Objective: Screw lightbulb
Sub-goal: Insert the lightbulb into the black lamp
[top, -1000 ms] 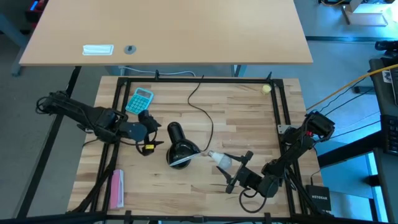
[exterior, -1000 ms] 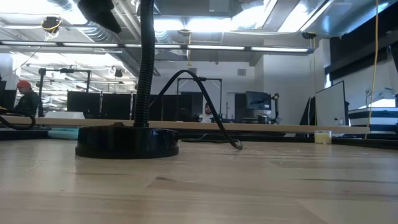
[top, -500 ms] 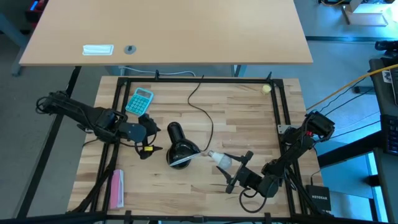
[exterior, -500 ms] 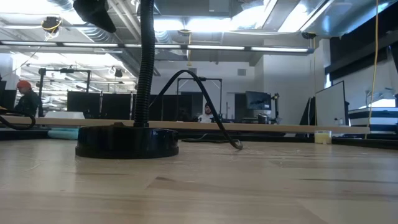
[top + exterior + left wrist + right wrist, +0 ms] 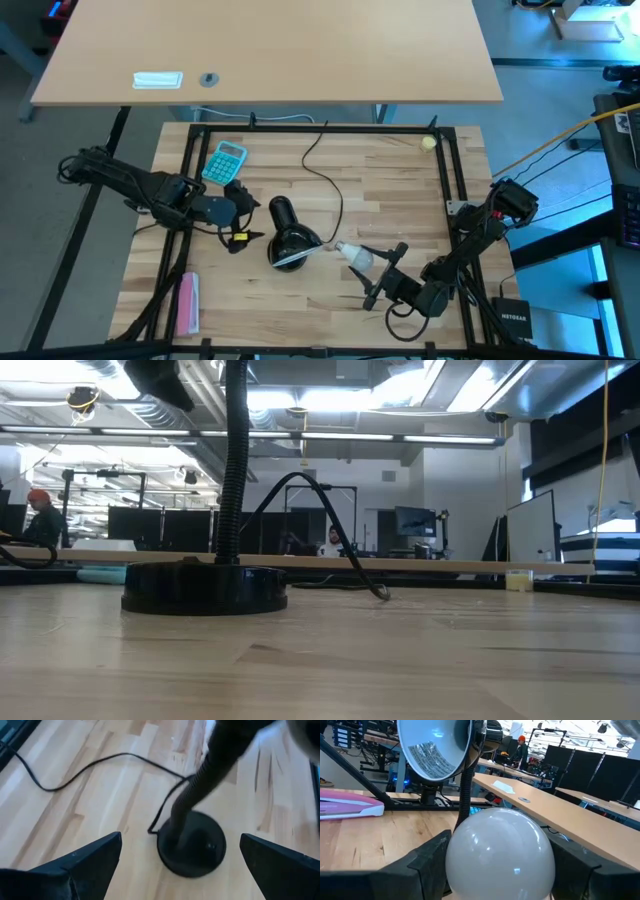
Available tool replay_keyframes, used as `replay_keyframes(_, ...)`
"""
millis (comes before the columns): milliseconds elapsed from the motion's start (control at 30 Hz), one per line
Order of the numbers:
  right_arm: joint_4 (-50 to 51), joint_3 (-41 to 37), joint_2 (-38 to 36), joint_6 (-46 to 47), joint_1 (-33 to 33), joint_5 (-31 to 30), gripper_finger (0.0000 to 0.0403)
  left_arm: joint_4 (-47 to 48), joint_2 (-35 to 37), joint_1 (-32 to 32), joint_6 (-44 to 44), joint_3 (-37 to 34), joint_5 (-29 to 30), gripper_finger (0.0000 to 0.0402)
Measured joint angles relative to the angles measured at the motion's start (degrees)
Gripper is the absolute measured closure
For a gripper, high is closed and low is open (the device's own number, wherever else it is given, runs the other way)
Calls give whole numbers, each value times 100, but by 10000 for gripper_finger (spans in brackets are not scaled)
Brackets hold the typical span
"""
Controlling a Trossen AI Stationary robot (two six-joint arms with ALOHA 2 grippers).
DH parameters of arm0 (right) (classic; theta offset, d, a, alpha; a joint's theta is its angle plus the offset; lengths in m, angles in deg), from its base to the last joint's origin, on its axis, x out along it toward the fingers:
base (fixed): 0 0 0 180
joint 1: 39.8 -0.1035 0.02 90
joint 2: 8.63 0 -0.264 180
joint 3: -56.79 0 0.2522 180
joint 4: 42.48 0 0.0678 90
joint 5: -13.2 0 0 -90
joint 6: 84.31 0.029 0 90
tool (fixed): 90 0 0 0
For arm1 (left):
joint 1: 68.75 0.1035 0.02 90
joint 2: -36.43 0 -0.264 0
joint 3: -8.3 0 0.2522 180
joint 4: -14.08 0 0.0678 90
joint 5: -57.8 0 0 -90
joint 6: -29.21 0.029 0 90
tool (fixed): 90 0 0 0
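The black gooseneck lamp (image 5: 288, 232) stands on its round base (image 5: 192, 844) at the table's middle. Its shade (image 5: 437, 745) opens toward my right gripper. The white frosted lightbulb (image 5: 355, 257) is in my right gripper (image 5: 383, 265), just right of the shade, with its narrow end (image 5: 340, 248) toward the shade. My left gripper (image 5: 245, 214) is open and empty just left of the lamp; its fingers (image 5: 95, 857) stand wide apart, facing the base without touching it. My right gripper pinches the bulb's round glass end (image 5: 500, 852) between its two fingers (image 5: 427, 860), one on each side. The fingers come about level from the table's right and near side. The narrow screw end points away from the gripper, toward the shade.
The lamp's black cord (image 5: 325, 175) runs to the far edge. A teal calculator (image 5: 227, 160) lies at the far left. A pink stapler (image 5: 187, 303) lies at the near left and shows in the right wrist view (image 5: 350, 807). A pale yellow round thing with a flat top stands at the far right corner.
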Motion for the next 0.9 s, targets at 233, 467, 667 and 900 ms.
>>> replay_keyframes(233,-235,2,-65,-16,2,174,136,407,-12,158,685,176,-223,7)
replay_keyframes(467,-238,2,-306,-19,1,24,136,1553,-61,361,2542,2176,-239,17)
replay_keyframes(667,-270,2,-348,-7,0,-119,136,1867,-581,459,4095,3832,-313,19)
replay_keyframes(900,-318,2,-348,31,0,-102,136,2616,-1954,613,5238,4973,-924,19)
